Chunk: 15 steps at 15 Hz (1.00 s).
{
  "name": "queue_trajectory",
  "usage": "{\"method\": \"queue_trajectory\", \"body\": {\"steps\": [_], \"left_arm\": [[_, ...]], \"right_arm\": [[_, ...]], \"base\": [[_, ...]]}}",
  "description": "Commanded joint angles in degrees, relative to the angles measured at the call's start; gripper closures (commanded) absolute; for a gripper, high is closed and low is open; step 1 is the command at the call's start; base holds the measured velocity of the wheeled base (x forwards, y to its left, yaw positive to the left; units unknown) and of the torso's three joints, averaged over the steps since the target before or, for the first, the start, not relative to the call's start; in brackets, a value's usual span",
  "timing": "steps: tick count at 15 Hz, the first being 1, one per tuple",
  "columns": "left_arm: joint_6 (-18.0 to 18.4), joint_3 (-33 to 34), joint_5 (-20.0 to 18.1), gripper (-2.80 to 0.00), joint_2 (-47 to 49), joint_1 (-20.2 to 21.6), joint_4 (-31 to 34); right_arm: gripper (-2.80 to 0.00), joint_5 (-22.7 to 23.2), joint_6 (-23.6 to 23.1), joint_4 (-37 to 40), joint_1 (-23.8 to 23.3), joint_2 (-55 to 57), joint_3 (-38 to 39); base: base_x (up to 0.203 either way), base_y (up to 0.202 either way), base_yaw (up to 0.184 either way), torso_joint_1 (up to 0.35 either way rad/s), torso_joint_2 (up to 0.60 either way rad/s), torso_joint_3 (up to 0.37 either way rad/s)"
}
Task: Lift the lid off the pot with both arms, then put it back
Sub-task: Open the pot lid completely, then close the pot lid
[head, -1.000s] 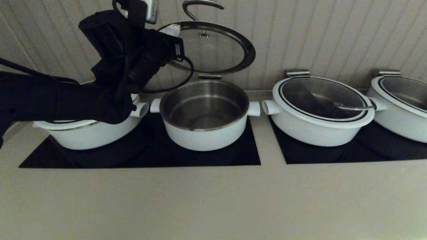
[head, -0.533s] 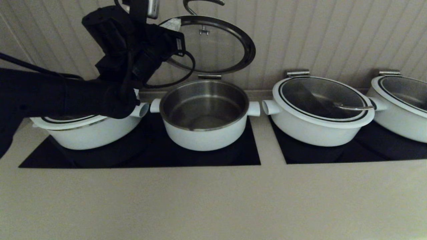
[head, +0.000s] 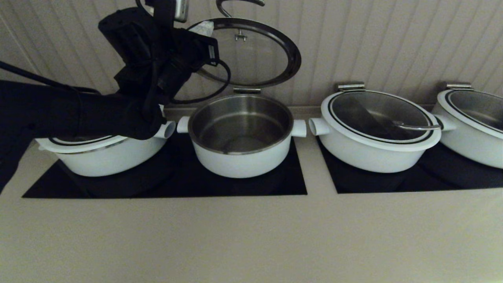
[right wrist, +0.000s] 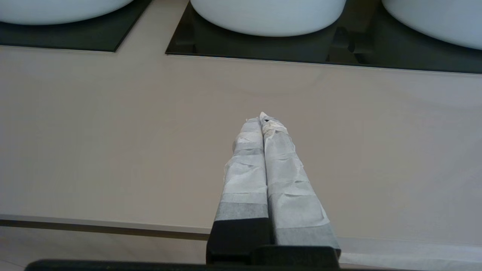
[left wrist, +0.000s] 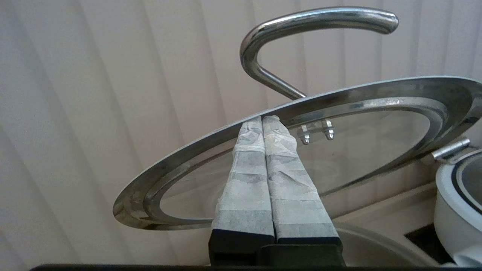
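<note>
The pot [head: 239, 157] stands open on the black cooktop, its steel inside bare. The lid [head: 251, 59] is tilted up above and behind it, underside facing me, its hinge tab [head: 246, 90] at the pot's back rim and its steel bar handle [head: 235, 4] at the top. My left gripper [head: 204, 28] is shut, with its pale fingertips pressed against the underside of the lid's rim. The left wrist view shows the gripper [left wrist: 262, 119] against the lid [left wrist: 414, 90]. My right gripper [right wrist: 262, 118] is shut and empty, low over the bare counter, out of the head view.
A wider white pot [head: 106, 161] sits left of the pot, partly hidden by my left arm. Two lidded wide pots [head: 373, 149] [head: 471, 137] stand to the right on a second cooktop [head: 432, 177]. A panelled wall is close behind. The counter [head: 251, 236] lies in front.
My left gripper and the lid rose a little further and the lid tilted slightly more upright; over the last half second they barely moved.
</note>
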Motion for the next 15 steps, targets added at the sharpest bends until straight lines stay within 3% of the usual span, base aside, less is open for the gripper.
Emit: {"method": "queue_trajectory", "body": {"steps": [1,10,15], "left_arm": [[0.3,0.9,0.0,0.00,-0.6,0.0,-0.1],[2.5,8.4,-0.3,0.00,-4.6,-0.1,0.3],[2.7,10.5,-0.3,0.00,-7.0,-0.1,3.6]], "right_arm": [[0.00,0.0,0.0,0.0,0.0,0.1,0.0],[0.00,0.0,0.0,0.0,0.0,0.1,0.0],[0.00,0.0,0.0,0.0,0.0,0.1,0.0]], "base": [[0.000,0.000,0.000,0.000,0.00,0.000],[0.000,0.000,0.000,0.000,0.00,0.000],[0.000,0.000,0.000,0.000,0.00,0.000]]}}
